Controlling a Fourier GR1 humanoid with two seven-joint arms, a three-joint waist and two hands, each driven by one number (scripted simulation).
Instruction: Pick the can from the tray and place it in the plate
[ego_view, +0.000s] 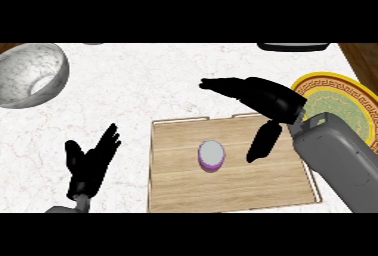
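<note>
Reaching stage: the right robot hand (258, 97) hangs over the far right part of the pale wooden tray with a thin raised rim (177, 192), near the can but apart from it, so the pick looks not yet made.
Right robot hand: fingers spread and stretched toward the left, thumb pointing down toward the tray; it holds nothing.
Left robot hand (90, 162): open, fingers up, resting at the lower left over the white marbled tabletop (148, 75).
Can: the small purple can with a grey lid (211, 155) stands upright near the middle of the tray, seen almost from above, just left of the thumb.
Plate: the round green plate with a yellow and red patterned border (343, 102) lies to the right of the tray, partly hidden by the right forearm.
Bowl: a grey speckled metal bowl (29, 75) sits at the far left, well away from the route.
Risk, tipping: if the thumb brushes the can's side before the fingers come round, the can would likely topple or roll.
Risk, carrying: a low lift could catch the tray's rim on the way to the plate.
Risk, placing: with the forearm covering part of the plate, a release too near the plate's border could leave the can tilted.
</note>
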